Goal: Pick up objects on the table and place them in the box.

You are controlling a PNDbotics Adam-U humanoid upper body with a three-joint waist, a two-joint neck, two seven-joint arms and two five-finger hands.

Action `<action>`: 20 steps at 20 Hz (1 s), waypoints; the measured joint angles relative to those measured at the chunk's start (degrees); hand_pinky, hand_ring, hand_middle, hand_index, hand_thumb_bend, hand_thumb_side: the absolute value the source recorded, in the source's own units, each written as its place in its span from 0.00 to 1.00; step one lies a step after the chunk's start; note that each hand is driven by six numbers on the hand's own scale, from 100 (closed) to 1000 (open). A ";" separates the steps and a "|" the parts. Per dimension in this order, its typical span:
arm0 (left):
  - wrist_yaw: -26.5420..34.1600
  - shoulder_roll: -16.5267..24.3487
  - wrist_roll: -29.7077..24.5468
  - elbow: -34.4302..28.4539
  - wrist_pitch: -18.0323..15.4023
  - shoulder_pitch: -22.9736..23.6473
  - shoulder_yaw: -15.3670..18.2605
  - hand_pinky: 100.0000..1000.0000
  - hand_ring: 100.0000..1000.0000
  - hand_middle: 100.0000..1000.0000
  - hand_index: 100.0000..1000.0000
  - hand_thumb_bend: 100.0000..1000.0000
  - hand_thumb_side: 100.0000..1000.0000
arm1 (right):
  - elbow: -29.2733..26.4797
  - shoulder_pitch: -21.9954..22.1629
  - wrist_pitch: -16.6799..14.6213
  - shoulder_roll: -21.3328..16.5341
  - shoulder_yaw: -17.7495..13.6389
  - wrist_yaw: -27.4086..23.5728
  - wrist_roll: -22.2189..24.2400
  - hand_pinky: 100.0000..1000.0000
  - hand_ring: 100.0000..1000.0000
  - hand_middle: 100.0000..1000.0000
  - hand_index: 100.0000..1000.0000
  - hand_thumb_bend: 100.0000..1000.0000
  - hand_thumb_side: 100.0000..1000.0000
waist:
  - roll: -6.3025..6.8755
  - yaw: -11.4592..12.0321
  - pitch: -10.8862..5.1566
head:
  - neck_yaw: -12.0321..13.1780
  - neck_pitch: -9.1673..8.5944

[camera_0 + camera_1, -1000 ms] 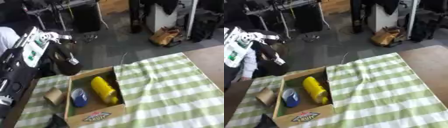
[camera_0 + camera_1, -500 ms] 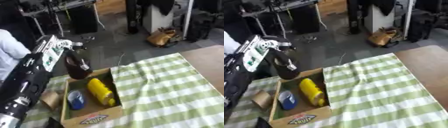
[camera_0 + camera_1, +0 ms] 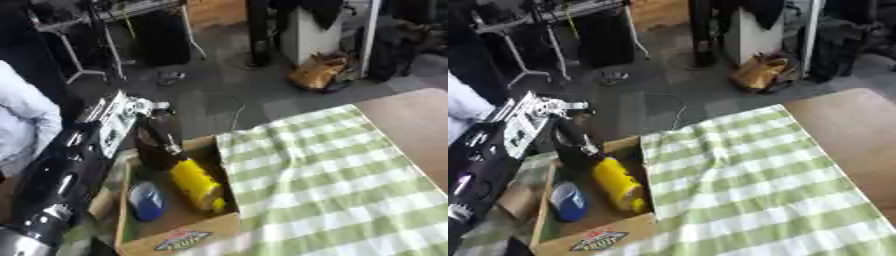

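The robot's left hand (image 3: 149, 131) comes in from the left side and reaches over the far end of the cardboard box (image 3: 179, 239). Its fingers are curled round a dark object (image 3: 159, 150), and that dark thing is at the far end of the box, right at the top of the yellow bottle (image 3: 198, 184). You cannot tell if the dark thing rests on the box floor or hangs above it.

The yellow bottle lies on its side in the middle of the box, long way along the box. Just beside it, nearer the left wall, lies a blue round thing (image 3: 147, 201). The near wall of the box has a red and dark label on it.

The box stands on a green and white checked cloth (image 3: 341, 185). The cloth covers most of the surface and has some soft folds near the box. A bare brown corner of the surface (image 3: 409, 115) shows at the far right.

The right hand does not show in either view
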 measured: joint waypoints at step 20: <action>12.65 -0.86 -10.97 5.14 0.67 -0.05 -0.99 1.00 1.00 1.00 1.00 0.95 0.59 | 0.00 0.05 -0.01 0.03 0.36 -0.27 0.01 0.73 0.92 0.77 0.66 0.00 1.00 | -0.04 1.06 -0.22 | 0.15 0.36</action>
